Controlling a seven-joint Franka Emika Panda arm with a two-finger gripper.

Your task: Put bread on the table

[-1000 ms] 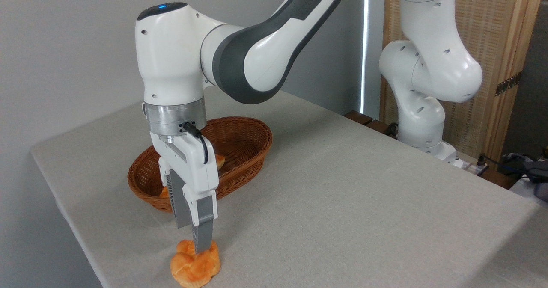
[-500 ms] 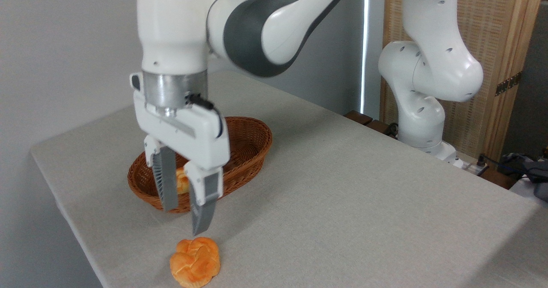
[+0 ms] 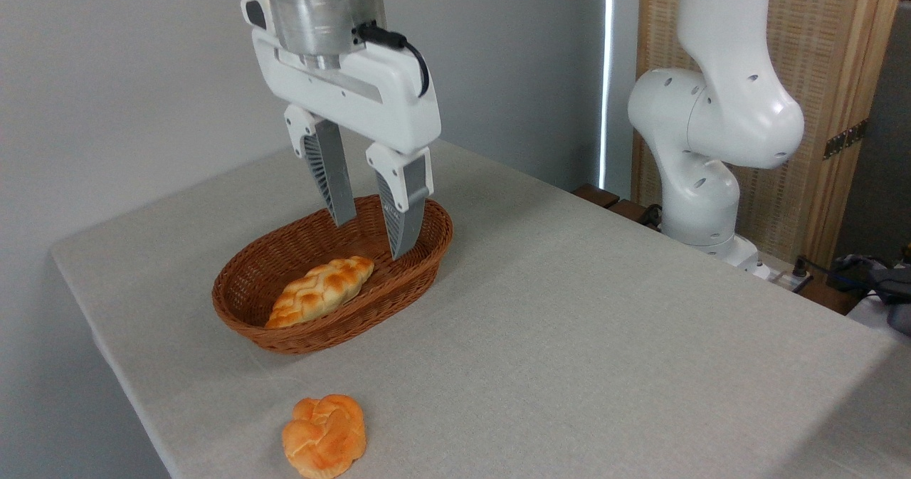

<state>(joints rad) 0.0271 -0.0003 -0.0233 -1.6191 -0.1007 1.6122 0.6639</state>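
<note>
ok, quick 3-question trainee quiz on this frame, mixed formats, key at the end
1. True or false: the round bun rests on the table, outside the basket.
2. The tool is: A) shut on the bun, B) open and empty above the basket, C) open around the braided loaf.
3. Fill in: the braided loaf lies inside the ____.

Key: 1 true; 2 B; 3 basket.

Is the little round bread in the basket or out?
Out. The bread lies on the table, in front of the basket, nothing touching it.
</note>
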